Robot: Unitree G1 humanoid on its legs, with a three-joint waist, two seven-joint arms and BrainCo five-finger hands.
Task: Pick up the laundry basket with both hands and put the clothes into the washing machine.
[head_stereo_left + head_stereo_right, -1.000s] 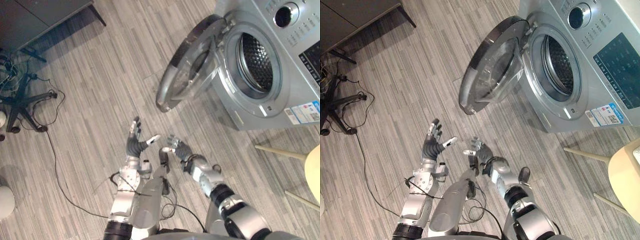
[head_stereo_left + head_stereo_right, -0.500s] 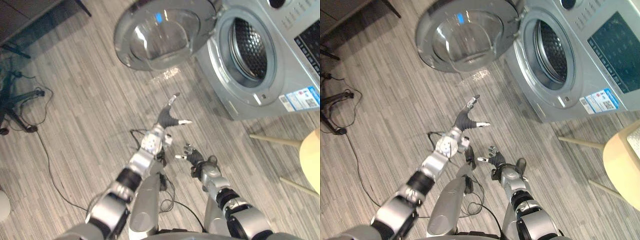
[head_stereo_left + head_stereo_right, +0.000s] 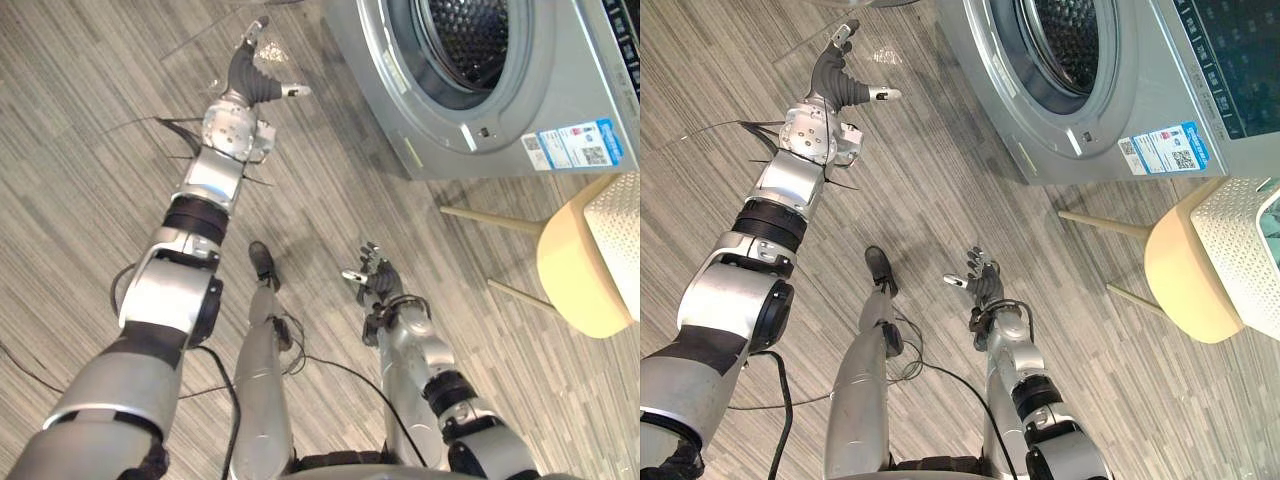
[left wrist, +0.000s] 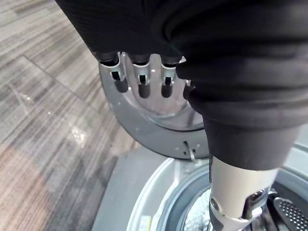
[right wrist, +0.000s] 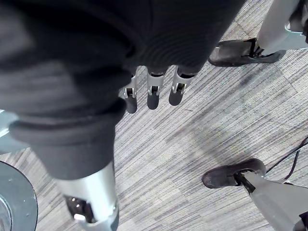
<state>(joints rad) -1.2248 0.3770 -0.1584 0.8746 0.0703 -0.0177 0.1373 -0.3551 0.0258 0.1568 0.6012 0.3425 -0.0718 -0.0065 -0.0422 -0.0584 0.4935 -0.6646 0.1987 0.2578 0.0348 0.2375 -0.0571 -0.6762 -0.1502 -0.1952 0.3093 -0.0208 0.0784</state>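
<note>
The silver washing machine stands at the upper right with its round drum opening uncovered. A white perforated laundry basket shows at the right edge, resting on a beige seat. My left hand reaches far forward over the floor, left of the machine, fingers straight and holding nothing; past them the left wrist view shows the machine's glass door. My right hand hangs low over the wood floor, fingers relaxed and empty, well left of the basket.
The beige seat stands on pale wooden legs just in front of the machine's lower corner. Grey plank floor stretches to the left and between the hands.
The camera has swung toward the machine, so the whole picture shifted. My left arm has stretched out farther toward the door. The right hand stays low and open.
</note>
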